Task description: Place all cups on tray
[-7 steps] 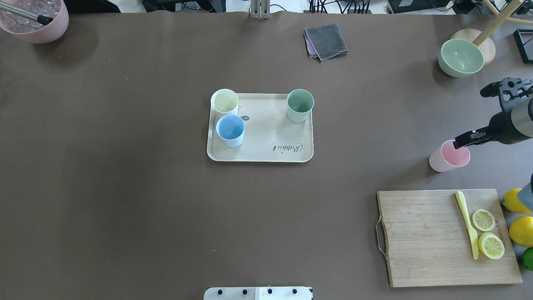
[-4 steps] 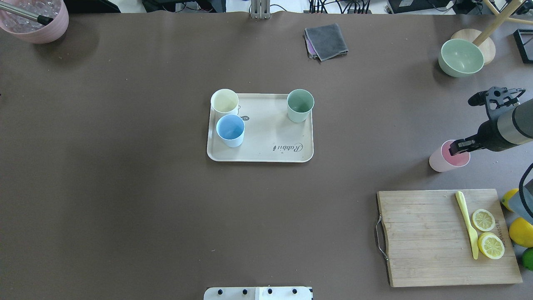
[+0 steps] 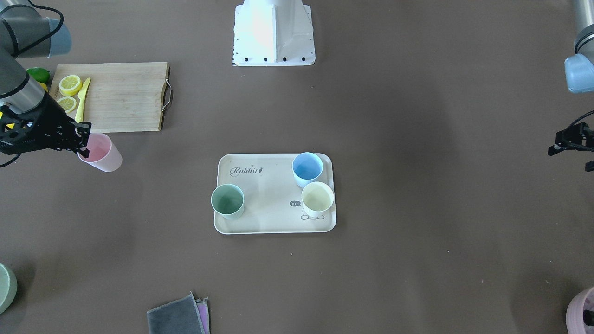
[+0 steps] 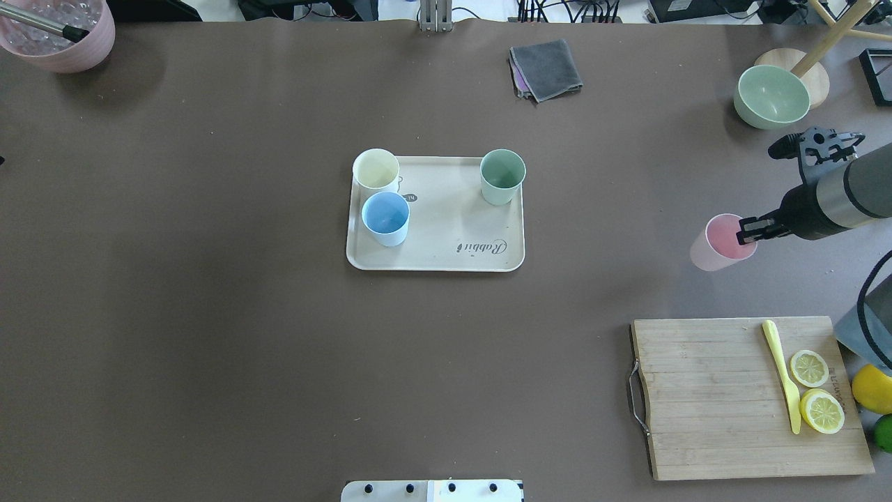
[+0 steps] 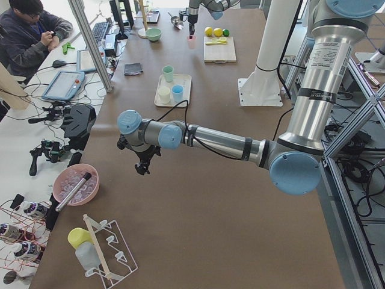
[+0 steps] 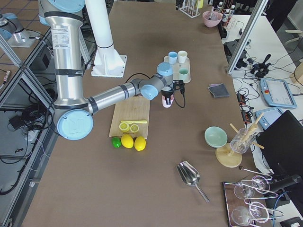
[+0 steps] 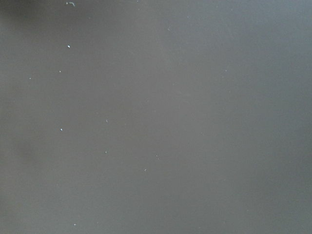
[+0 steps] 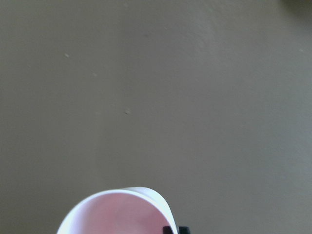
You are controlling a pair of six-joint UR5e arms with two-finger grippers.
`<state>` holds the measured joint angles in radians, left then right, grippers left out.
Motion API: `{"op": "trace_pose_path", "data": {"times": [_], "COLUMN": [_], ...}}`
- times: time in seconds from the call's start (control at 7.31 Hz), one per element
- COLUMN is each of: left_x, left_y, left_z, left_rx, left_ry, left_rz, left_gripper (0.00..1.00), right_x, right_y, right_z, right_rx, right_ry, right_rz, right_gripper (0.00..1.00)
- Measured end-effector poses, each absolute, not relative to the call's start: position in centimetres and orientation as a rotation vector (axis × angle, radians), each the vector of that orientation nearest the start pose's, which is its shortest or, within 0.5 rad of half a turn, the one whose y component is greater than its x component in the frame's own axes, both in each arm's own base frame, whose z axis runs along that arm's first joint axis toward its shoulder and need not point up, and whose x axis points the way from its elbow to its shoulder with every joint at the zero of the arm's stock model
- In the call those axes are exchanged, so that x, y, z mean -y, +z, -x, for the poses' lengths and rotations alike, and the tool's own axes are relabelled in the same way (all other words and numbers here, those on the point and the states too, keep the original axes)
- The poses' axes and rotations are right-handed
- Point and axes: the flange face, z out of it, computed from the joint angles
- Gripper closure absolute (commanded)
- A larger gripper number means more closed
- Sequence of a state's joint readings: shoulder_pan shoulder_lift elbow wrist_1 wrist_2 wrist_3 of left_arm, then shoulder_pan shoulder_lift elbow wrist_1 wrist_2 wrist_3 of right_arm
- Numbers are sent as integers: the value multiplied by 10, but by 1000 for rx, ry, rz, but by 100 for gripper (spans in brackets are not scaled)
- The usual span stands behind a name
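Observation:
The cream-beige tray lies mid-table with three cups standing on it: cream-yellow, light blue and sage green. My right gripper is shut on the rim of the pink cup, one finger inside it, and holds it off the table to the right of the tray. The cup's rim shows at the bottom of the right wrist view. My left gripper is partly in view at the table's far left side, over bare table; I cannot tell if it is open.
A wooden cutting board with lemon slices and a yellow knife lies front right, whole lemons beside it. A green bowl is at the back right, a grey cloth at the back, a mauve pot at the back left.
My right gripper came down on the pink cup's rim, closed on it, and has lifted it and carried it a short way left toward the tray.

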<state>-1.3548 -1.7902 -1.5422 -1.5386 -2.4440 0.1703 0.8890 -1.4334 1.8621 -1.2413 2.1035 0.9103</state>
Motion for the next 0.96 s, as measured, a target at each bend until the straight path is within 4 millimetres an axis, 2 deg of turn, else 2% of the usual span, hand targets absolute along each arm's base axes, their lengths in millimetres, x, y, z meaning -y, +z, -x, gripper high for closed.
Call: {"op": "trace_pose_path", "data": {"times": [0.14,0.27,0.41,0.55,0.68,0.82,0.96], "left_x": [585,585,585,585,584,584,584], "left_y": [550,551,552,553,554,554,554], "left_z": [-70,-71,-71,-71,-72,-72,-72], "left_rx": [-882,-882,-882,-882,-882,-882,-883], "left_ry": [430,431,430,430,430,429,430], "left_rz": [-129,-128,-126,-123,-122,-121,-121], "left_gripper": [1,1,1,1,1,1,1], "right_x": [486,483,478,479,480,481,481], "right_y": [357,305,267,243,231,226,222], "right_z": [326,376,420,457,479,491,495], "right_rx": [888,876,865,856,848,852,868], "right_ry": [70,126,177,210,222,223,225], "right_rz": [-123,-107,-99,-95,-97,-103,-111], "right_gripper": [100,100,100,100,100,42,0]}}
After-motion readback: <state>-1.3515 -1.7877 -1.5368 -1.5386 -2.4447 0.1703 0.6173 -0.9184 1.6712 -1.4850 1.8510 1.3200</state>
